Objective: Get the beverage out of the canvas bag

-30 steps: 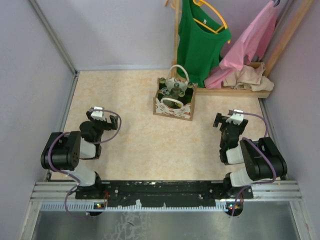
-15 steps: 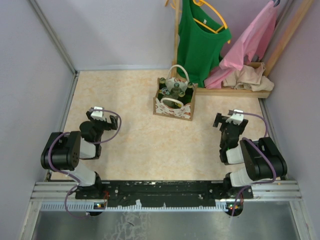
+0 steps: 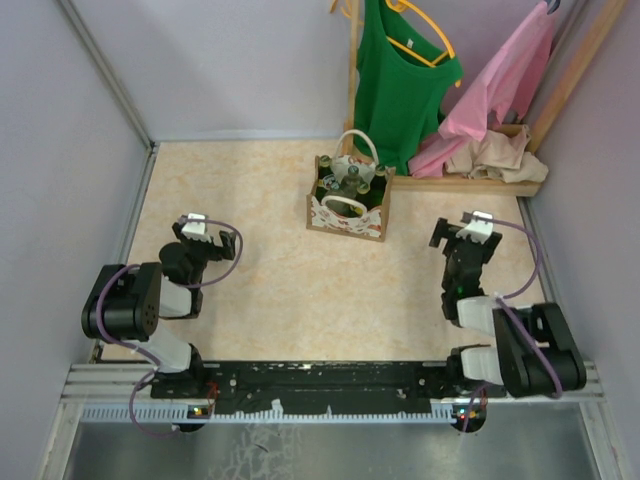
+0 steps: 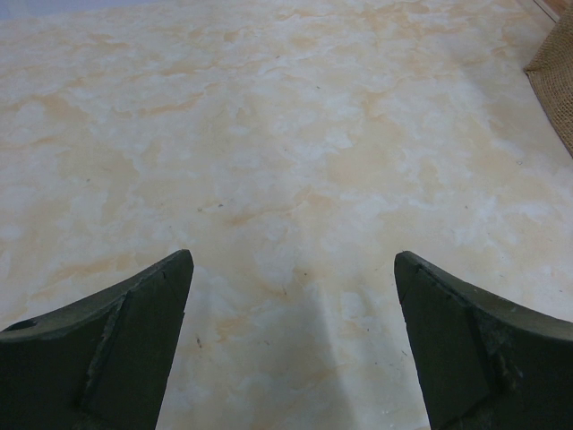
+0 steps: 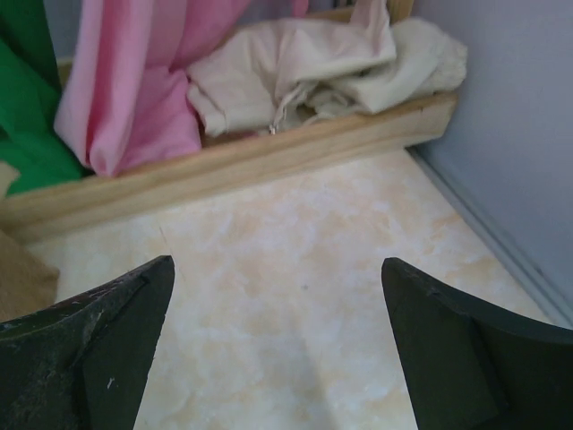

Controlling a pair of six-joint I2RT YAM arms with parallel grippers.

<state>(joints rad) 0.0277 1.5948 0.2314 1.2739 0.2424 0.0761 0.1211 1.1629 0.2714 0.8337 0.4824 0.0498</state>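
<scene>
1. At 6 o'clock in the top view, both arm bases sit on a black rail at the table's (image 3: 280,290) near edge.
2. At 9 o'clock the left gripper (image 3: 203,233) hovers low over bare marbled surface. Its wrist view shows the left gripper (image 4: 292,269) with jaws wide apart and nothing between them. A tan corner of the canvas bag (image 4: 557,85) shows at 2 o'clock of that view.
3. At 3 o'clock the right gripper (image 3: 466,236) is spread just as wide and is likewise empty (image 5: 277,269).
4. At 12 o'clock, between the arms and well apart from both, the canvas bag (image 3: 346,216) stands upright. Its white patterned front faces the arms and its two white handles (image 3: 358,140) are looped up.
5. The beverage (image 3: 352,181) is inside the bag: several green glass bottles. Its exact kind is too small to tell.
6. At 1 to 2 o'clock, just beside the bag, lies a wooden rack base (image 3: 470,183) holding a crumpled cream cloth (image 3: 497,155).
7. Above it hang a green top (image 3: 400,85) and a pink garment (image 3: 500,85).
</scene>
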